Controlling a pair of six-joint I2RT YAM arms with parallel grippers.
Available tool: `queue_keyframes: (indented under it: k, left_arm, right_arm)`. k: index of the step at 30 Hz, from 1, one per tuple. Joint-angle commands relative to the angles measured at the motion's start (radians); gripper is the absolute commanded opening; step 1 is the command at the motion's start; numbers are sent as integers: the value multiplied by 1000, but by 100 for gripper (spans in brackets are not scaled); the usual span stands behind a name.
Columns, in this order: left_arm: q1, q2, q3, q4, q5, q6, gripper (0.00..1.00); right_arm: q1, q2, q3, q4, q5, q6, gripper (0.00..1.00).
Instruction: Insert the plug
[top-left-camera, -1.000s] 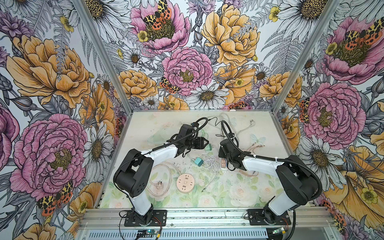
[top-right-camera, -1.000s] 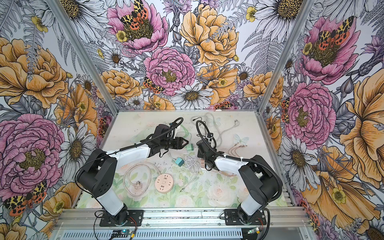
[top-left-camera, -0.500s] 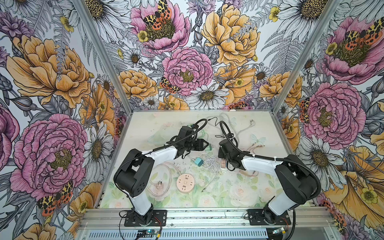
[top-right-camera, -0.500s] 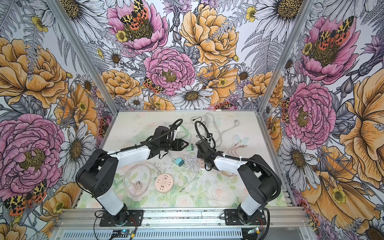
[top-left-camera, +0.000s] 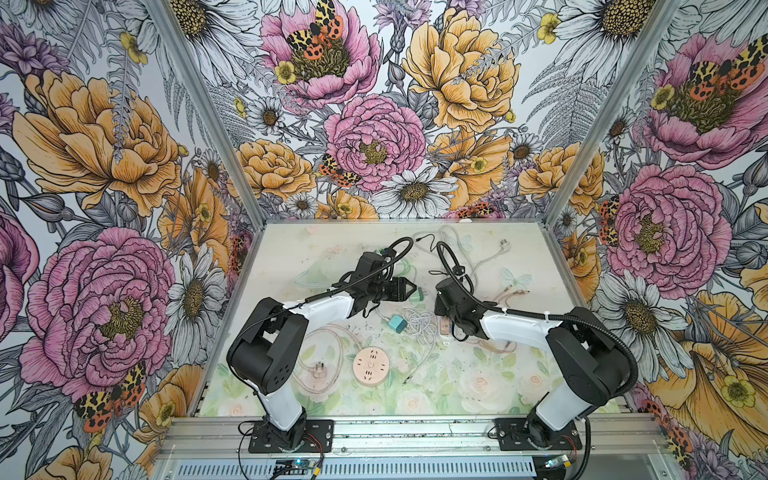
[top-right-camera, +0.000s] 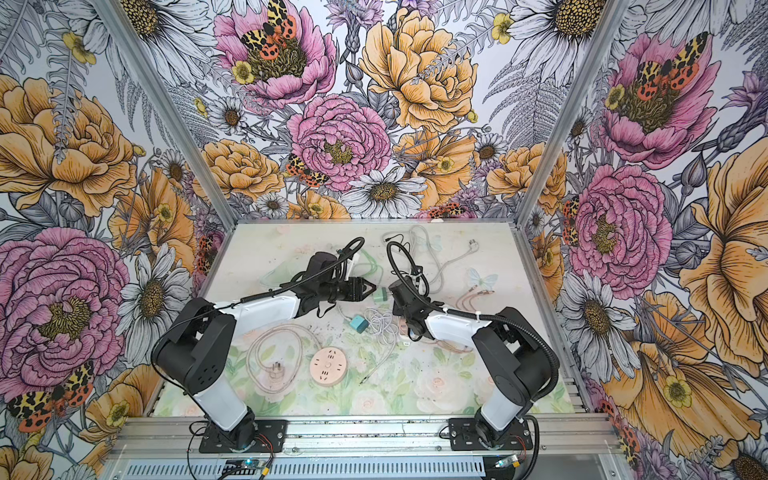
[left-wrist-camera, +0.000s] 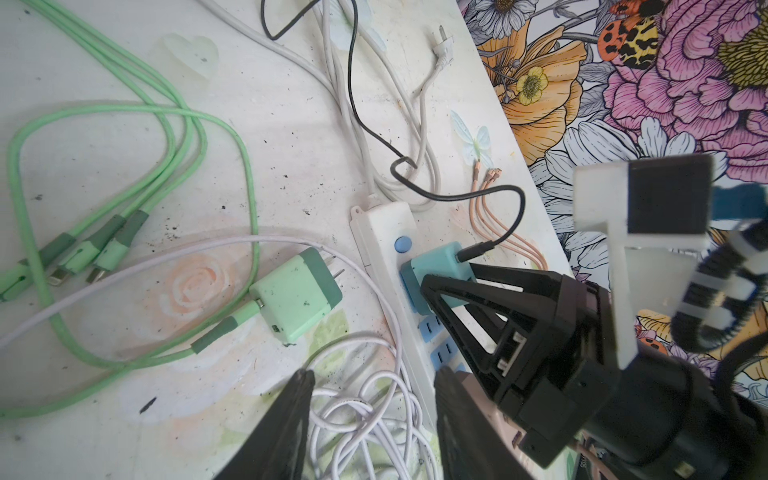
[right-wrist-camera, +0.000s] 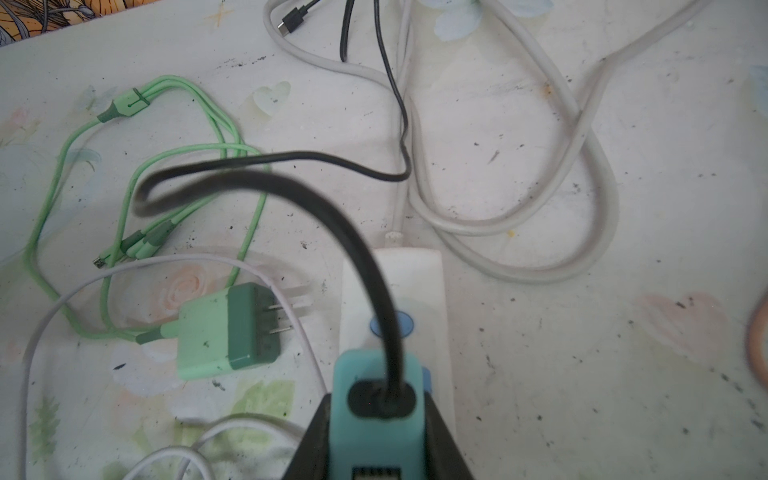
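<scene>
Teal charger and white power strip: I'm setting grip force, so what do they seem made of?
Teal charger: likely matte, perhaps soft-touch plastic; rounded edges, no glare. White power strip: probably hard moulded plastic, smooth; faint sheen.

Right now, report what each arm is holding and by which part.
The right gripper pinches the teal cube-shaped charger adapter by its opposite side faces, at the white plastic power strip. The left gripper holds nothing.
</scene>
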Motion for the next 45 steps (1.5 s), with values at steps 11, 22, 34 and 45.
queue_keyframes:
  k: [11,22,34,45]
  left_arm:
    - [-3,-61,-18,-54,29,17,51]
    - [10,-41,-60,-23,38,0,50]
    - [-22,39,-128,69,101,-60,41]
    - [-29,45,-169,153,114,-121,36]
  right_arm:
    - [120,208,-191,-359,-180,148,0]
    - [176,126,-258,-414,-182,255,0]
    - [175,220,-23,-593,-108,179,0]
    - [176,286,36,-666,-108,134,0]
